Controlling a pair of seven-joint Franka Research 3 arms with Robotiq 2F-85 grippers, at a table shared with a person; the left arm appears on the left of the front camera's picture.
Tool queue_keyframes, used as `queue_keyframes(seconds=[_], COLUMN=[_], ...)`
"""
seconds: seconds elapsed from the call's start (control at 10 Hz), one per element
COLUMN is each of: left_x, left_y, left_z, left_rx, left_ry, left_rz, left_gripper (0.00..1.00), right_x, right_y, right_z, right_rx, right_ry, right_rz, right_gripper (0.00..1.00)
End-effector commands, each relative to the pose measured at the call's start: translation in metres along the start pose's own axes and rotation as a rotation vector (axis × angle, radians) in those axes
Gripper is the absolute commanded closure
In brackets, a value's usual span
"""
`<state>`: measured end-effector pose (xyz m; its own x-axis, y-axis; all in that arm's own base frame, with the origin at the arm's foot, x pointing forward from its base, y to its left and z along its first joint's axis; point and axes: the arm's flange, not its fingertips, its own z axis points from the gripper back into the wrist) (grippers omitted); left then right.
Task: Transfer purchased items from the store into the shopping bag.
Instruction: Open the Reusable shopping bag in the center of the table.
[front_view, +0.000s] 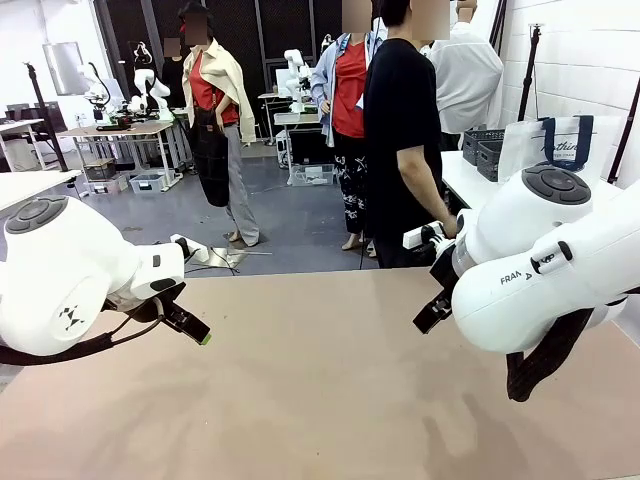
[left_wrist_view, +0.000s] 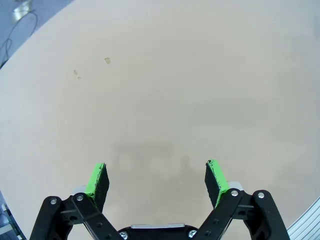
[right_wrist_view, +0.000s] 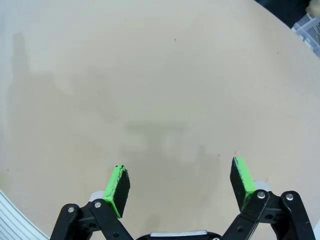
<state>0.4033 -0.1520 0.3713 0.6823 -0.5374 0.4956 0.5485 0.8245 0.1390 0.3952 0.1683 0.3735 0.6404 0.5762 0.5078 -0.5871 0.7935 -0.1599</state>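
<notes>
Left gripper (left_wrist_view: 157, 175) and right gripper (right_wrist_view: 180, 180) hang over the tan table (front_view: 320, 400), jaws spread wide (both empty). The shopping bag (front_view: 556, 148) stands on a side table (front_view: 468, 185) behind the right arm, beside dark grey baskets (front_view: 484, 148).

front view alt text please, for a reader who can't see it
Two white robot arms hover over a tan table, the left gripper and right gripper holding nothing. A person in a black shirt stands at the far edge; a shopping bag and dark baskets sit on a side table behind.
</notes>
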Motion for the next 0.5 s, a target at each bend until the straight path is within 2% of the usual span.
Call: queue_keyframes(seconds=[0.0, 0.4], left_x=[-0.0003, -0.0003], left_y=[0.0010, 0.0010], left_z=[0.0000, 0.0000], left_rx=[0.001, 0.001], left_ry=[0.000, 0.000], left_rz=[0.002, 0.002], left_gripper=[0.00, 0.00], right_x=[0.0000, 0.0000], right_y=[-0.0001, -0.0001], right_z=[0.0000, 0.0000], right_rx=[0.000, 0.000], right_ry=[0.000, 0.000], right_rz=[0.000, 0.000], right_gripper=[0.00, 0.00])
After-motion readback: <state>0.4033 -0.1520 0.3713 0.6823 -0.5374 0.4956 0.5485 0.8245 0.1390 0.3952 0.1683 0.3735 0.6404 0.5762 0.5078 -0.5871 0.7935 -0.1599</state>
